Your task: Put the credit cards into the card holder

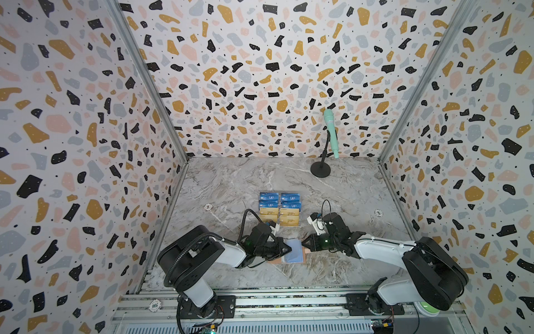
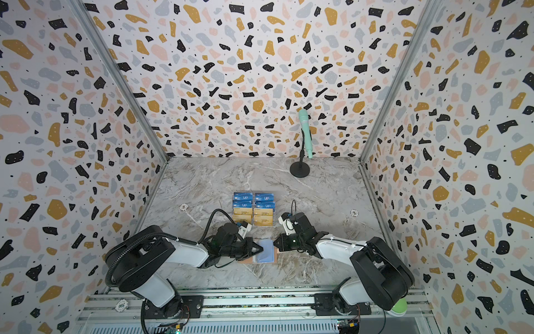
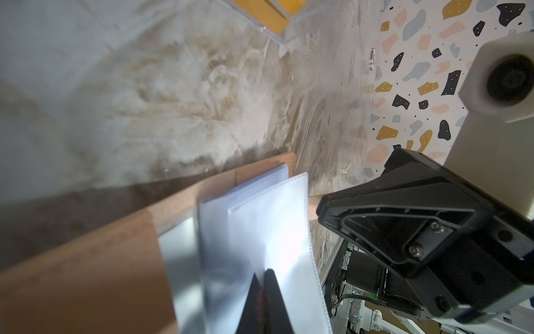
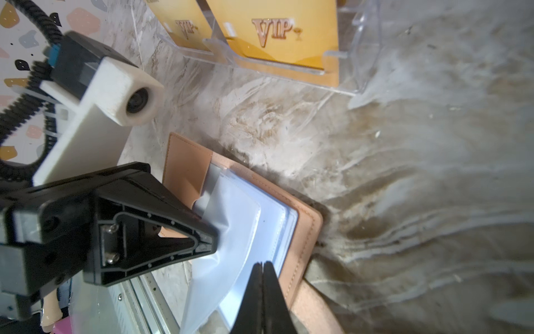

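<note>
The card holder (image 1: pixel 293 251) lies open on the table (image 1: pixel 231 188), right between our jaws. Our left jaws are pinched on a clear sleeve (image 4: pixel 239 231). Our right jaws are together at the other side. The credit cards (image 1: pixel 278 209) sit just behind it, near both arms.

Credit cards (image 1: pixel 279 208): flat plastic, two columns of overlapping rows at mid-worktop (image 1: pixel 231 185); blue cards (image 1: pixel 269 197) lettered "VIP" at rear, gold cards (image 4: pixel 277 34) in front.
Card holder (image 1: pixel 293 251): salmon-pink booklet, lying open near the gold rows; clear sleeves (image 4: pixel 271 231) uppermost, one curled upward.
</note>
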Motion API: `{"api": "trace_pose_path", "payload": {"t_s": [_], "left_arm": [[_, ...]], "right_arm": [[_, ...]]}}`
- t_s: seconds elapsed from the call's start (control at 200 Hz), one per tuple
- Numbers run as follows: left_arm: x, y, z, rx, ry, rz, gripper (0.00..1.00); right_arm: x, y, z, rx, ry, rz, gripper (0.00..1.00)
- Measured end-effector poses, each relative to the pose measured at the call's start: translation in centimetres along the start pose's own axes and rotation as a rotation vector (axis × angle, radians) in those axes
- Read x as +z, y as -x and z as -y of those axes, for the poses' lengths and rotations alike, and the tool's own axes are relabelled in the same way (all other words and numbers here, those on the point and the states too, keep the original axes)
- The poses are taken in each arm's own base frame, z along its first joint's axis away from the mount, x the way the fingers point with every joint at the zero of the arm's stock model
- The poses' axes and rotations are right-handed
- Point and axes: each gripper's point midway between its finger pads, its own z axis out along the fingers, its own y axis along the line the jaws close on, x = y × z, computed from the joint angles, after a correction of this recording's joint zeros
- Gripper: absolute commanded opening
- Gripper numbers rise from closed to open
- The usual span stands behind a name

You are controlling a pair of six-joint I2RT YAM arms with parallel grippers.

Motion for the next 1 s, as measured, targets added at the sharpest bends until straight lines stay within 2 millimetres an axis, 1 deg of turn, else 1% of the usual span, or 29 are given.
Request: {"api": "trace_pose_path", "payload": {"t_s": [0.125, 0.32, 0.45, 0.626, 0.711, 0.801, 0.866, 0.931, 1.001], "left_arm": [[-0.1, 0.0, 0.1, 0.002, -0.004, 0.002, 0.02], [-0.3, -0.2, -0.1, 0.001, -0.003, 0.001, 0.02], [-0.4, -0.4, -0.2, 0.000, -0.002, 0.000, 0.03], [-0.5, -0.3, 0.0, 0.004, -0.007, 0.002, 0.06], [-0.5, -0.4, -0.2, 0.003, -0.005, 0.001, 0.13], [-0.5, -0.5, -0.2, 0.001, -0.004, -0.002, 0.29], [-0.6, -0.6, -0.2, 0.001, -0.008, -0.002, 0.38], [-0.7, -0.5, 0.2, 0.007, -0.019, 0.002, 0.43], [-0.8, -0.4, 0.6, 0.014, -0.029, 0.007, 0.45]], "right_arm": [[0.4, -0.2, -0.4, -0.008, 0.022, -0.012, 0.06], [1.6, -1.7, -0.3, 0.005, 0.032, -0.073, 0.06], [1.8, -1.9, -0.5, 0.003, 0.043, -0.081, 0.06], [2.0, -2.1, -1.4, -0.018, 0.069, -0.086, 0.06], [2.2, -2.3, -1.7, -0.025, 0.079, -0.092, 0.06], [2.4, -2.5, -1.8, -0.025, 0.085, -0.100, 0.06], [2.5, -2.6, -1.9, -0.024, 0.086, -0.105, 0.06], [2.5, -2.6, -2.0, -0.025, 0.092, -0.102, 0.06], [2.6, -2.4, -2.2, -0.028, 0.104, -0.097, 0.06]]}}
